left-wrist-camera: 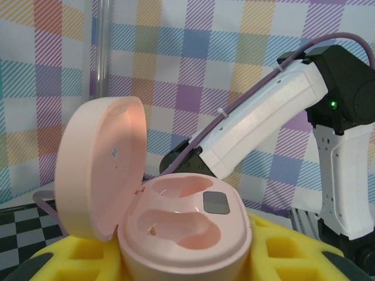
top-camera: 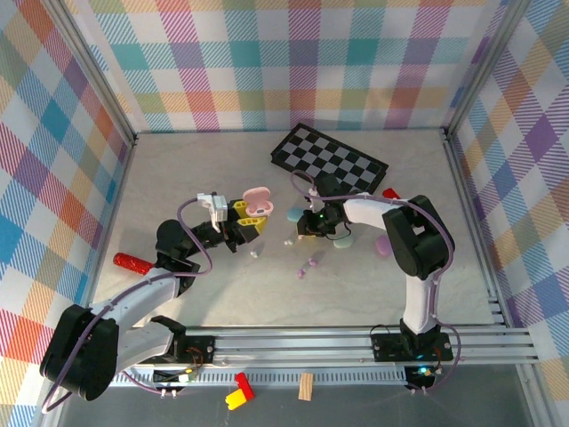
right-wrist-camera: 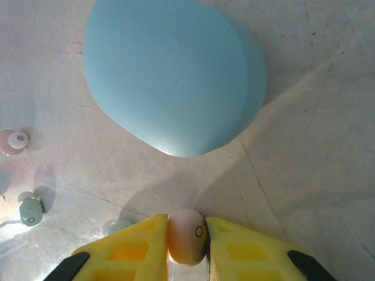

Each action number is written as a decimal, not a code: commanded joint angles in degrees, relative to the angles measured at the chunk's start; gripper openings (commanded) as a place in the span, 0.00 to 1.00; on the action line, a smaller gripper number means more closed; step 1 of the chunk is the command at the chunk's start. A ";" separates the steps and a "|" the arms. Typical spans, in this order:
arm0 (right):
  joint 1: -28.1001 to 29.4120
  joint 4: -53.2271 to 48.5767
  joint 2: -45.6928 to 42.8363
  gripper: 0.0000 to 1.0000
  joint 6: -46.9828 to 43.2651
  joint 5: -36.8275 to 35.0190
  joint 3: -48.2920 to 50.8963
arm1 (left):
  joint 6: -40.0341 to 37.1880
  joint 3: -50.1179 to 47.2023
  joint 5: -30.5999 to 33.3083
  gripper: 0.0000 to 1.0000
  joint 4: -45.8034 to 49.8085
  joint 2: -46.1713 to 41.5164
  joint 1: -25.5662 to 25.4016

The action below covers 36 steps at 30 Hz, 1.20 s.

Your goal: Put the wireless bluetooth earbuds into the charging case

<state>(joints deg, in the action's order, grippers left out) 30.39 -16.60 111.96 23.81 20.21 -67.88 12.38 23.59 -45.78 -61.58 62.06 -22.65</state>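
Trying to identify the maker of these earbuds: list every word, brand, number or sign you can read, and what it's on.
No word, brand or number is readable.
pink earbud: a small dark ring, a mark, not clearly a letter.
pink case, inside the open lid: a tiny speck, too small to read.
blue case: blank.

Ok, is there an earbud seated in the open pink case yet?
No, both wells of the open pink case sit empty, with the lid swung up.
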 commanded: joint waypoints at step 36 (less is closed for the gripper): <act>8.19 -19.28 -25.17 0.20 -2.35 -34.89 -0.19 | -11.16 -0.36 4.62 0.33 12.08 -3.81 0.59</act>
<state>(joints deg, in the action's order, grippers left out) 39.05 -38.59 91.29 21.96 -16.69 -69.10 2.04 23.55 -40.47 -49.47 58.85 -22.57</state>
